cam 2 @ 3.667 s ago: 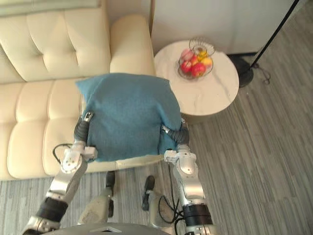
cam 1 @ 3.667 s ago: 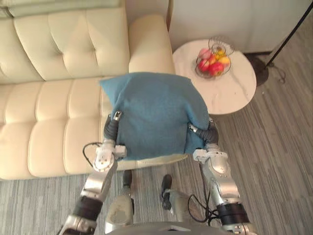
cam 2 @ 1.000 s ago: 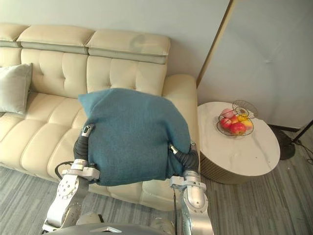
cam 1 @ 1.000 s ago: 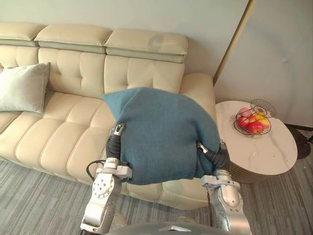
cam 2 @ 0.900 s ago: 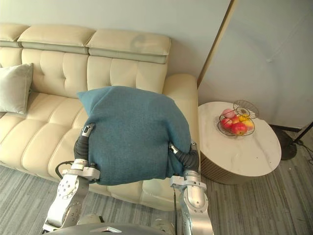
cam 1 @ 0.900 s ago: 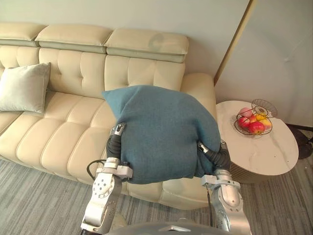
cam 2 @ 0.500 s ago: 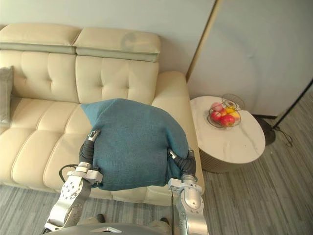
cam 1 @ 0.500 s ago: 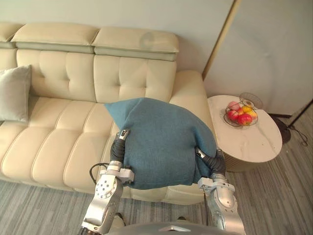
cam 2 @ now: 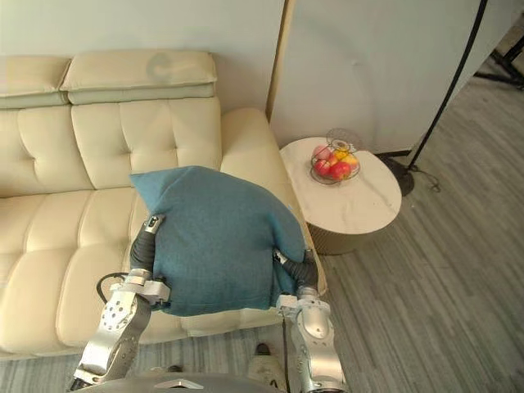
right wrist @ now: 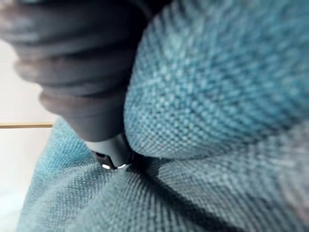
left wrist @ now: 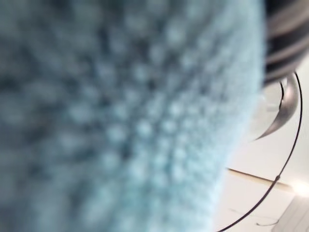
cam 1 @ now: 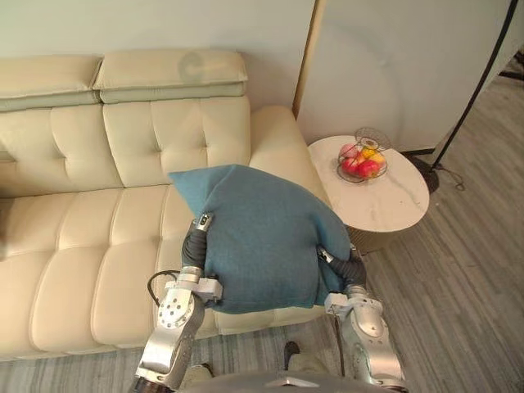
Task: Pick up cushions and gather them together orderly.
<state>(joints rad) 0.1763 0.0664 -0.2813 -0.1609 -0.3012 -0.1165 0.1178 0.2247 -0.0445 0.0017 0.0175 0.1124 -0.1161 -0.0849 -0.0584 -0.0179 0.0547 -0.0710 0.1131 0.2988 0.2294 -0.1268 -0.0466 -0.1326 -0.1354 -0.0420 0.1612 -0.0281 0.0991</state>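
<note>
Beyond both hands stretches the cream leather sofa (cam 1: 82,246), its seat running under and past them. Between the hands, raised off that seat, hangs the teal cushion (cam 1: 258,237), squeezed from either side: the left hand (cam 1: 195,244) sinks into its left flank, the right hand (cam 1: 347,273) into its lower right corner. Of the fingers of each I see just the silver tips on top of the fabric, so I cannot tell whether they are spread or curled. Out past the right hand stands the round marble side table (cam 1: 393,201), carrying a wire fruit basket (cam 1: 375,135). The risk, as I judge it: the hold looks like side pressure alone, so if either arm eases or the two drift apart in carrying, the soft cushion could sag and slip to the floor
</note>
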